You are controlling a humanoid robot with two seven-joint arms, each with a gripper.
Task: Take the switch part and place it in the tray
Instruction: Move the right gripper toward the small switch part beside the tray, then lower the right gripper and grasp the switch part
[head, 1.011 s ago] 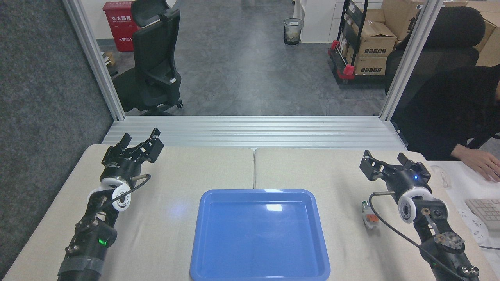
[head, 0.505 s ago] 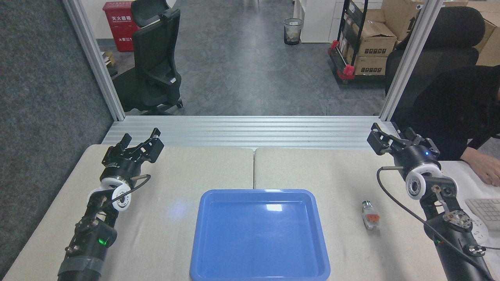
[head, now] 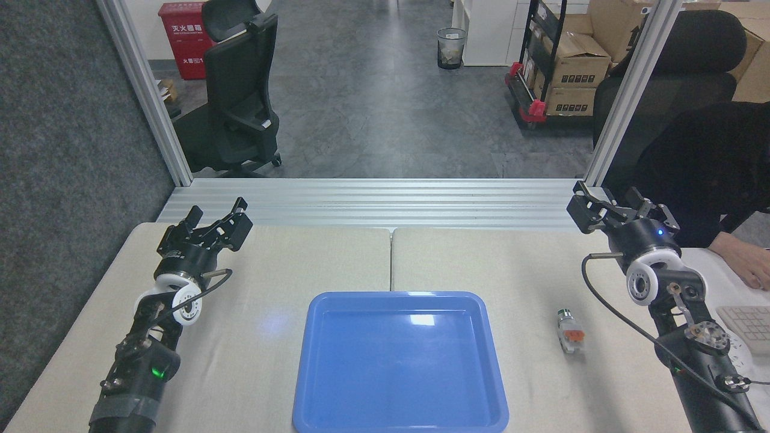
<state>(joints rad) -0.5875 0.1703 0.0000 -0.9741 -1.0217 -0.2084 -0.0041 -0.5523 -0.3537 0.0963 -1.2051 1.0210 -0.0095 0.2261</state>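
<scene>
The switch part [head: 569, 332] lies on the beige table to the right of the tray, its green-and-silver cap pointing away from me and its orange middle showing. The blue tray [head: 399, 361] sits at the centre front with nothing in it. My right gripper [head: 615, 204] is open, raised over the table's far right corner, well behind the switch part and holding nothing. My left gripper [head: 215, 222] is open at the far left of the table, far from both objects and holding nothing.
A person's hand [head: 746, 264] rests on the white desk at the right, beside a keyboard [head: 746, 325]. An aluminium rail [head: 385, 204] runs along the table's far edge. A seam [head: 391, 258] splits the table in two.
My right arm has lifted and drawn back toward the far right corner, uncovering the switch part it was next to. The left arm, tray and switch part have stayed put.
</scene>
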